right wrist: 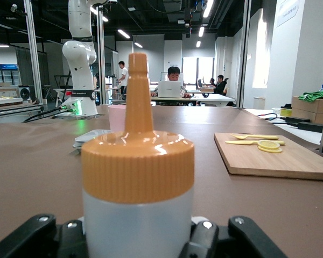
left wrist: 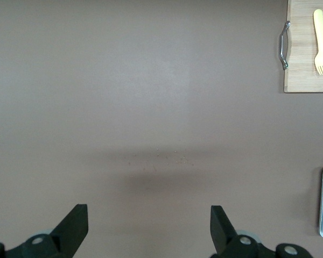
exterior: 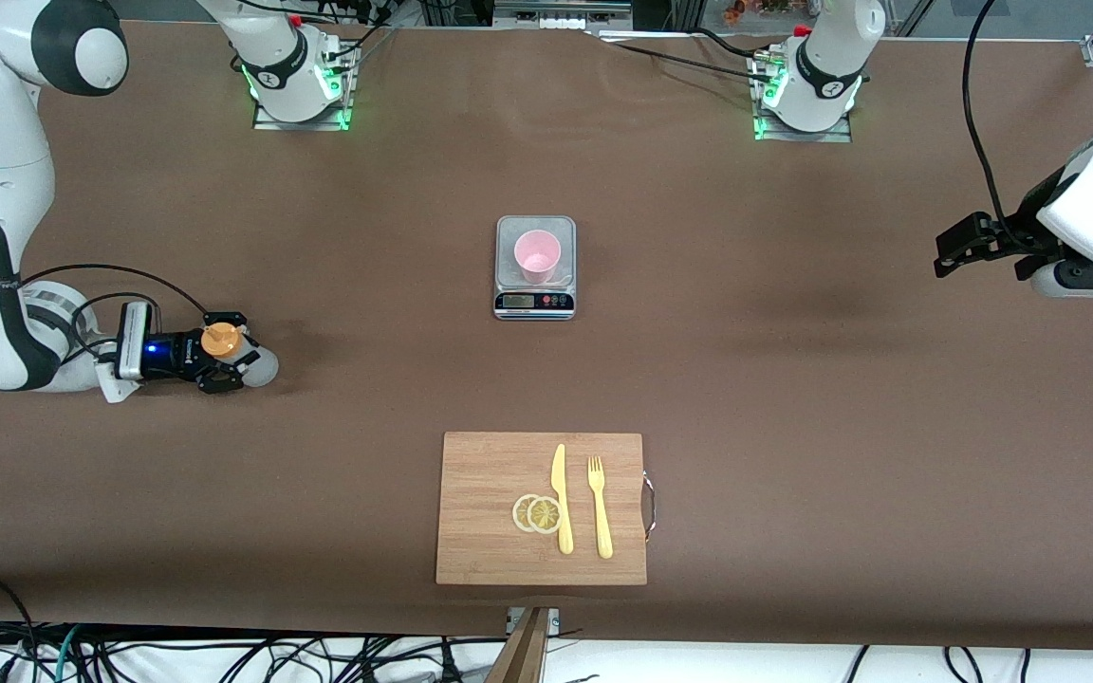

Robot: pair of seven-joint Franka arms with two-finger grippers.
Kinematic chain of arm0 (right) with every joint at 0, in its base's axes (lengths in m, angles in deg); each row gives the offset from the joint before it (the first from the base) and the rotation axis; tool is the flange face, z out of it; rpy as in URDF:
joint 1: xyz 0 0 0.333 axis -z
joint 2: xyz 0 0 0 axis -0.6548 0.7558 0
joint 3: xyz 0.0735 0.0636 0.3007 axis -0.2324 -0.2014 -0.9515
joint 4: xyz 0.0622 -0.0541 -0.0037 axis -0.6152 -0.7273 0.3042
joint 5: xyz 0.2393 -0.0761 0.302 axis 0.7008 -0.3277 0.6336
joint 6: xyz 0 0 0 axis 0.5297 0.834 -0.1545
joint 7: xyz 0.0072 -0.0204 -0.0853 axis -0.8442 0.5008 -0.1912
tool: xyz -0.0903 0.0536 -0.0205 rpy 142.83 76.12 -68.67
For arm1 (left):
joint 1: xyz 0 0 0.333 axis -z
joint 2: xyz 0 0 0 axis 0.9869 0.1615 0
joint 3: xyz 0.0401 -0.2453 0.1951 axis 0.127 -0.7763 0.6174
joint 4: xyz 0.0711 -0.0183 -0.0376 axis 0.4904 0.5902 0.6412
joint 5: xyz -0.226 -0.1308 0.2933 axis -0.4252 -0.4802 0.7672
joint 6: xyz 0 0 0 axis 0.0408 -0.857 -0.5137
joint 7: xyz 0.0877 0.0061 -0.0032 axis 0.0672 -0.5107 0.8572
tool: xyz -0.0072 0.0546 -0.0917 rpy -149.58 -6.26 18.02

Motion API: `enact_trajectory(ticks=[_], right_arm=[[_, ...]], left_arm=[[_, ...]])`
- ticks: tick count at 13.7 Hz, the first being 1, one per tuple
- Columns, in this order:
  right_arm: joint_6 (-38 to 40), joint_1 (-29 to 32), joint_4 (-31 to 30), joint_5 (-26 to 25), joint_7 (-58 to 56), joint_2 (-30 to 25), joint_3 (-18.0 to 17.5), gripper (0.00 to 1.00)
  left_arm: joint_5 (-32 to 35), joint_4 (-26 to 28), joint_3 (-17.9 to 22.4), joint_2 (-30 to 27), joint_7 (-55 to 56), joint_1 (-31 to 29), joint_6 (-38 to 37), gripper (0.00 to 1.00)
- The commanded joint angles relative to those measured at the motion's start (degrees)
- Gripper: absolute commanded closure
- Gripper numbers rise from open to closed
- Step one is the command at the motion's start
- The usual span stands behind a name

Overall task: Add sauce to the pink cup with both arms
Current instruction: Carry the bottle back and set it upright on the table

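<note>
My right gripper (exterior: 224, 363), low near the table's right-arm edge, pinches the sauce (exterior: 221, 341) upright, far from the cup (exterior: 537, 256) on the scale (exterior: 534, 268) mid-table; my left gripper (left wrist: 149, 228) waits spread over bare table; up close the grip sits low under the cap (right wrist: 138, 166), so tilting may let it slip.

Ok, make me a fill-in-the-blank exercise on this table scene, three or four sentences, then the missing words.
1. The pink cup stands on the ____.
2. The right pincer is shut on the sauce bottle, whose cap is ____.
3. The left pincer hangs open over bare ____.
4. The fork, the knife and the lemon slices lie on the ____.

Missing words: scale; orange; table; cutting board
</note>
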Motion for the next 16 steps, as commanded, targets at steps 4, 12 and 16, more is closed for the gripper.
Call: enact_trajectory(ticks=[4, 12, 16], right_arm=[[0.4, 1.6, 0.5, 2.1, -1.0, 0.7, -0.7, 0.00], [0.6, 4.7, 1.2, 1.2, -0.1, 0.3, -0.3, 0.00], [0.7, 5.6, 4.8, -1.4, 1.2, -0.3, 3.7, 0.00]], left_arm=[[-1.2, -1.6, -0.2, 0.7, -1.4, -0.5, -0.6, 0.00], [-1.2, -1.6, -0.2, 0.7, -1.4, -0.5, -0.6, 0.00], [-1.2, -1.6, -0.2, 0.7, -1.4, -0.5, -0.6, 0.00]])
